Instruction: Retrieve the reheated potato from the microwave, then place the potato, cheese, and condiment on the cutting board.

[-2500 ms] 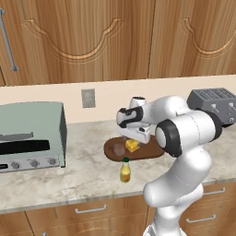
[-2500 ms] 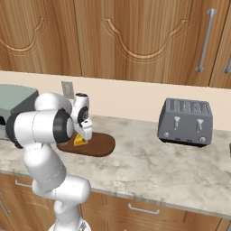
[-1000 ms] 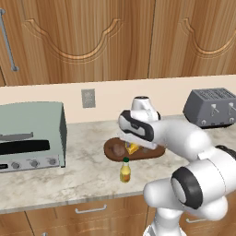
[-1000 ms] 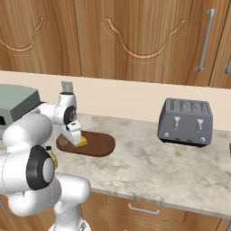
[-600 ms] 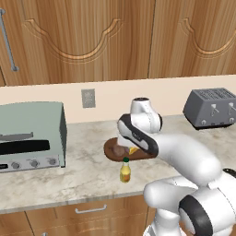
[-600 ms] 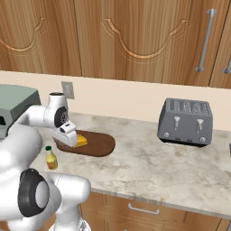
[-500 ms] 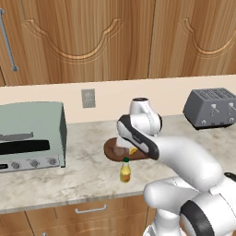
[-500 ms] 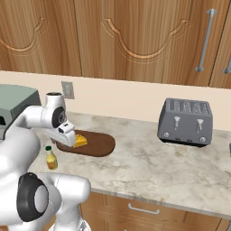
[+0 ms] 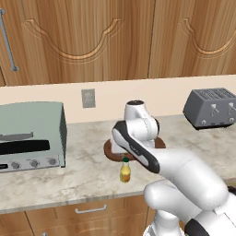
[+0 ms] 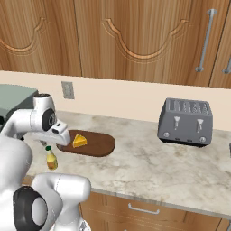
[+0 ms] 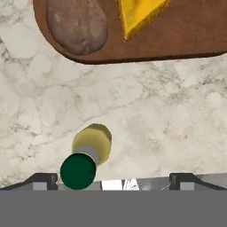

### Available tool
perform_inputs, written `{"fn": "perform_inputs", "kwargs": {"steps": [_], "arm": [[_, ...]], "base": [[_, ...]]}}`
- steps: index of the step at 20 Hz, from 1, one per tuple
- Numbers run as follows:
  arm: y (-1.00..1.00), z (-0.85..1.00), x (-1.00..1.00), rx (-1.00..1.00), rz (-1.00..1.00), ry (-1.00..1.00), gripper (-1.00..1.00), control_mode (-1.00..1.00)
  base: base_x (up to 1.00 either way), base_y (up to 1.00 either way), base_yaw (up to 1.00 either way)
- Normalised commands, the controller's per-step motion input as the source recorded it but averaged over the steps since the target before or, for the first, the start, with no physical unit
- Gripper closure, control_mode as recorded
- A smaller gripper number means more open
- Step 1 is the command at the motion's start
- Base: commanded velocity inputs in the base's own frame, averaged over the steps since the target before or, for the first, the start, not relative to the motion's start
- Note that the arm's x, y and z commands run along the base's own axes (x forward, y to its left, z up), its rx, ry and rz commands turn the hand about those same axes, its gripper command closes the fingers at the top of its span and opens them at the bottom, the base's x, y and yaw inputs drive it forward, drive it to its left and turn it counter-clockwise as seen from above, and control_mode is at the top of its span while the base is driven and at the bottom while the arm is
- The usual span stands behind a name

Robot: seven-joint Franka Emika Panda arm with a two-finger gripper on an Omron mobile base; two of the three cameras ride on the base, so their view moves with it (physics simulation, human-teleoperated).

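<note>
Looking down from the hand view, the cutting board (image 11: 177,40) has the potato (image 11: 77,26) and the cheese (image 11: 138,15) sitting on it side by side. The condiment (image 11: 86,157) bottle stands upright on the counter (image 11: 168,115) just off the board's edge. The gripper (image 11: 113,177) hangs above with fingers spread wide, holding nothing.

White arm is bending low and forward, wrist pointing down, gripper (image 11: 113,179) hanging with jaws spread wide, gripping nothing.
</note>
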Motion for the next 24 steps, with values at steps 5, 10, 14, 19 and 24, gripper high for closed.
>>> {"fn": "perform_inputs", "kwargs": {"steps": [5,10,14,19,24], "arm": [[0.18,0.0,0.0,0.01,0.17,-0.25,-1.0,-1.0],[0.11,-0.01,0.0,0.04,0.04,-0.09,-1.0,-1.0],[0.05,-0.01,0.0,0.06,0.0,0.0,-1.0,-1.0],[0.02,0.0,0.0,0.04,0.0,0.0,-1.0,-1.0],[0.05,-0.08,0.0,0.01,0.0,0.0,-1.0,-1.0]], "base": [[0.0,0.0,0.0],[0.0,0.0,0.0],[0.0,0.0,0.0],[0.0,0.0,0.0],[0.0,0.0,0.0]]}}
